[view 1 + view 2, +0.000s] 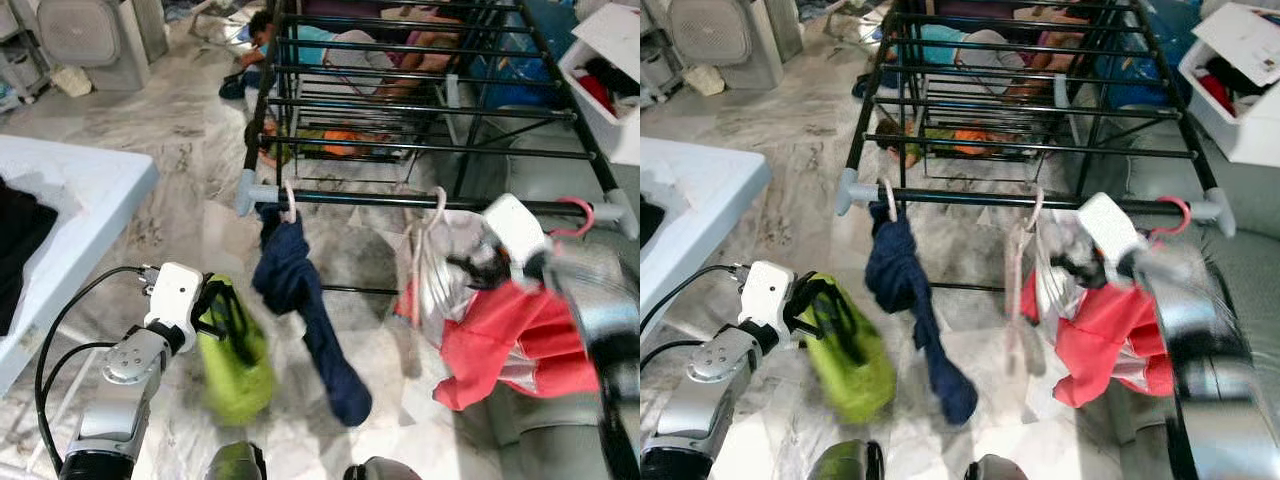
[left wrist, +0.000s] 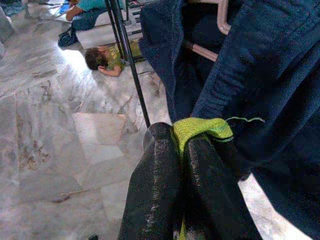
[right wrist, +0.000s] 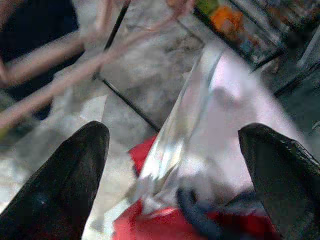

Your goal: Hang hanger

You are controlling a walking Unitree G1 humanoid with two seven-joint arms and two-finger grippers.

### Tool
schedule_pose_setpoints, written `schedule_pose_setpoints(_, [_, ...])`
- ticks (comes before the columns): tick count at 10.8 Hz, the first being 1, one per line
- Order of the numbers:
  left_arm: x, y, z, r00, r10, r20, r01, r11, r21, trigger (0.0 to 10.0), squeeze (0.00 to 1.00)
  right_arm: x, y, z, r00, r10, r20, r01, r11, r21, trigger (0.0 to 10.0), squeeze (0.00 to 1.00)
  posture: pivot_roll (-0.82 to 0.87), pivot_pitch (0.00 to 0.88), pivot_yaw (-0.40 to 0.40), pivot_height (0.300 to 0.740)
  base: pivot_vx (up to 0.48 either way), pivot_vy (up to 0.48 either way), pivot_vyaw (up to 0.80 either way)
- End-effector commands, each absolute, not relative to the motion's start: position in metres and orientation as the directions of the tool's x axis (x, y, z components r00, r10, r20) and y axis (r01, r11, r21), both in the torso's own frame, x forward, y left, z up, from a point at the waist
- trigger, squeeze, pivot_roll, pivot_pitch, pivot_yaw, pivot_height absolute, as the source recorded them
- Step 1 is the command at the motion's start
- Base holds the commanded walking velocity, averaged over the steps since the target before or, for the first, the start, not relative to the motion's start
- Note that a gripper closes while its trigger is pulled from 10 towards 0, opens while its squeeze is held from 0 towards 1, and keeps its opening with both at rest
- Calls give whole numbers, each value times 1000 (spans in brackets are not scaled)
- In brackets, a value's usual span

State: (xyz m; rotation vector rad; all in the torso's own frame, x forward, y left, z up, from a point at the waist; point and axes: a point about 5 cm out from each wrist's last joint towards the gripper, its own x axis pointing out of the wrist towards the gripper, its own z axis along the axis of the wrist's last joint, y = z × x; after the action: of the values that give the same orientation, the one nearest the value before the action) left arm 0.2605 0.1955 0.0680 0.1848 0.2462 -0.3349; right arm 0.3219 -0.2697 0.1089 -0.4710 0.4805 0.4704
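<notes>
A black drying rack (image 1: 400, 199) stands ahead. From its front rail hang a navy garment (image 1: 300, 290) on a pink hanger, an empty pale hanger (image 1: 437, 215), and a red and white garment (image 1: 500, 340) under a pink hook (image 1: 578, 210). Low at the left, my left gripper (image 1: 218, 300) is shut on a lime green garment (image 1: 235, 370), which droops beside the navy one; the wrist view shows the green cloth (image 2: 200, 127) pinched between the fingertips. My right gripper (image 1: 470, 268) stands open right beside the pale hanger, with the white and red cloth between its spread fingers (image 3: 65, 170).
A white table (image 1: 90, 190) lies at the left. A white box (image 1: 610, 60) of clothes sits at the far right, above grey upholstery (image 1: 540, 160). People (image 1: 300, 40) lie on the marble floor beyond the rack, and a white appliance (image 1: 90, 30) stands at the far left.
</notes>
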Motion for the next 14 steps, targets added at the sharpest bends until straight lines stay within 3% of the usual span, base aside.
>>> schedule_pose_setpoints(1, [266,194,74,918,-310,-248,353,924,150,10000,0,317,-270,106,810,291,-510,-485,820,-302,5490,0,-37,45,-18,740,0,0,0])
schedule_pose_setpoints(2, [268,191,74,912,-325,-250,369,917,153,10000,0,309,-272,101,824,272,-496,-450,847,-282,0,0,-46,47,-13,740,0,0,0])
schedule_pose_setpoints(3, [270,189,76,910,-333,-247,376,914,153,10000,0,303,-273,100,849,242,-469,-407,866,-290,0,0,-48,47,-13,740,0,0,0])
schedule_pose_setpoints(4, [272,189,77,911,-333,-244,376,914,154,10000,0,296,-270,113,916,205,-344,-301,919,-255,10000,0,-53,45,-20,740,0,0,0])
schedule_pose_setpoints(6, [268,188,72,906,-335,-259,380,914,145,10000,0,289,-260,133,953,237,-188,-276,936,-218,10000,0,-64,54,-11,740,0,0,0])
schedule_pose_setpoints(8, [268,183,71,898,-351,-265,397,907,142,10000,0,288,-246,137,918,345,-193,-378,909,-176,10000,0,-63,57,-8,740,0,0,0])
schedule_pose_setpoints(12, [267,184,68,897,-339,-282,390,909,148,10000,0,273,-234,143,753,581,-309,-629,773,-79,10000,0,-64,63,-14,740,0,0,0])
schedule_pose_setpoints(13, [267,183,68,897,-339,-282,390,909,147,10000,0,272,-247,136,746,561,-359,-623,779,-79,10000,992,-63,63,-16,740,0,0,0])
schedule_pose_setpoints(14, [267,183,68,898,-338,-283,388,910,146,10000,0,274,-254,134,756,530,-384,-606,789,-103,10000,1000,-62,65,-18,740,0,0,0])
